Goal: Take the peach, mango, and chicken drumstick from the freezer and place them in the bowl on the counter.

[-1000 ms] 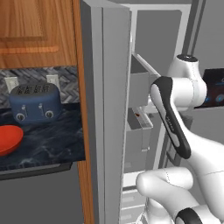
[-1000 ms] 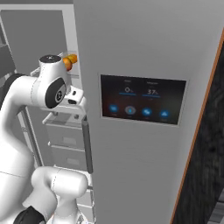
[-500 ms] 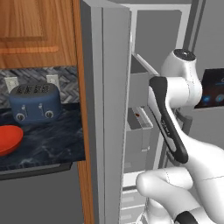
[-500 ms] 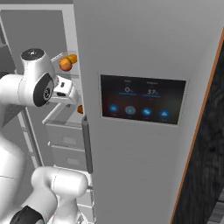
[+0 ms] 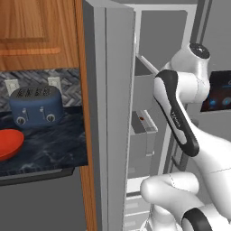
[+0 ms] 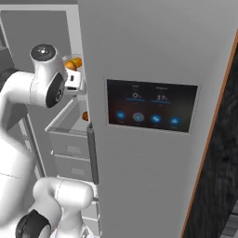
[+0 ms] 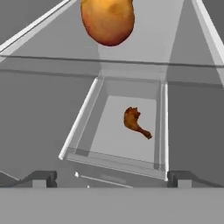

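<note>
Hand view: end effector [image 7: 109,179] spread above the chicken drumstick [image 7: 135,122], lying in a drawer, bone end near the right edge.

This was a home kitchen, rendered rather than real. Wooden cabinets [image 5: 38,34] hung above a dark marbled counter [image 5: 49,151] that carried a blue toaster [image 5: 36,106] and a red-orange bowl [image 5: 9,143]. Beside them stood a tall grey freezer [image 5: 119,113] with its door open, next to a wider door bearing a touch screen [image 6: 151,107]
</note>
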